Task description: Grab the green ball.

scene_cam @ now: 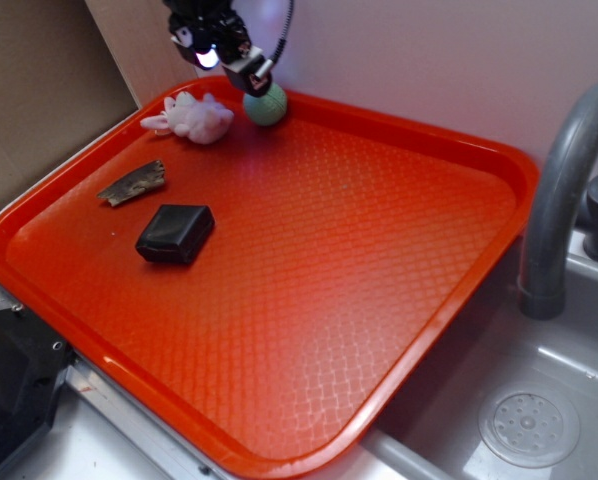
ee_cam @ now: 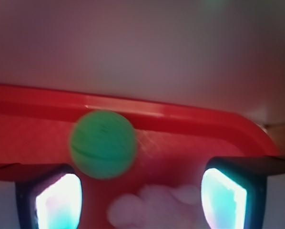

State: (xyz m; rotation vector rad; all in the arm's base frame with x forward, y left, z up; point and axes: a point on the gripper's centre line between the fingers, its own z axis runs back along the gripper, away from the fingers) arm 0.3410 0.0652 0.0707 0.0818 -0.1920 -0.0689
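Tray (scene_cam: 459, 260): red, textured floor, raised rim; used as landmark for all positions below.
Green ball (scene_cam: 266, 105): on the tray floor at the far edge, close to the far rim, near the tray's far-left corner. In the wrist view the green ball (ee_cam: 103, 144) is blurred, sitting ahead of the fingers and toward the left one, with the tray rim just behind it.
Gripper (scene_cam: 247, 76): hangs over the tray's far edge, just above and to the left of the ball in the exterior view. Contact with the ball cannot be confirmed.
Jaws: spread wide apart in the wrist view, both fingers (ee_cam: 54, 198) lit pale at the frame's lower corners; nothing held between them.
Pink toy (scene_cam: 194, 117): pale, lumpy, on the tray just left of the ball, by the far-left corner; seen as a blur between the fingers in the wrist view.
Black block (scene_cam: 176, 233): on the tray's left part, well nearer than the ball.
Brown scrap (scene_cam: 134, 185): flat, on the tray beside the left rim, between toy and block.
Faucet (scene_cam: 559, 180): grey, off the tray's right side.
Sink (scene_cam: 519, 400): grey, by the tray's near-right corner, with a round drain.
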